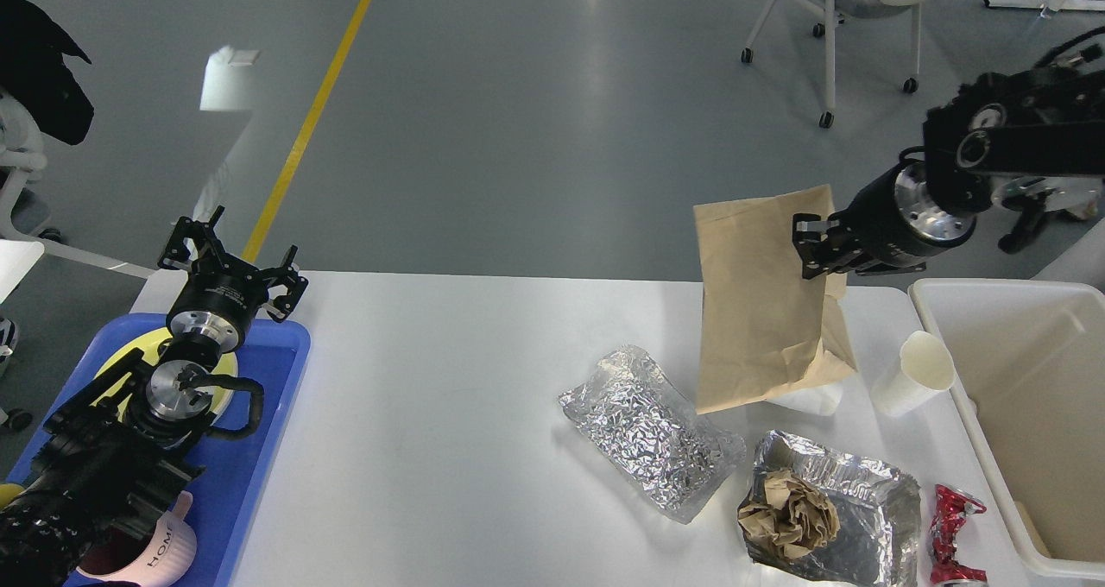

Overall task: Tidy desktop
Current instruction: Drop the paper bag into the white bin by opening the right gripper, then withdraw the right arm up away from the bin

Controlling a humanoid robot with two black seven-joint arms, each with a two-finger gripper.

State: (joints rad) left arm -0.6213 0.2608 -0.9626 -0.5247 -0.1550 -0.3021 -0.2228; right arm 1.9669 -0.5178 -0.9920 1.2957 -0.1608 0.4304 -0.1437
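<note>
The desktop [432,397] is a white tabletop with litter on its right half. My right gripper [813,246] is shut on the upper right edge of a brown paper bag [755,311], which hangs above the desktop's far right part. Below the bag lie a crinkled foil pouch [647,432], a foil tray [872,492] with a crumpled brown paper ball [790,514] in it, and a crushed red can [950,535]. My left gripper [233,261] stands open and holds nothing, above the far end of a blue tray [268,432].
A cream bin [1019,380] stands at the desktop's right edge, with a white paper cup [915,371] beside it. Another white cup [816,397] lies mostly hidden behind the bag. The blue tray holds a yellow plate [226,371] and a pink mug [160,552].
</note>
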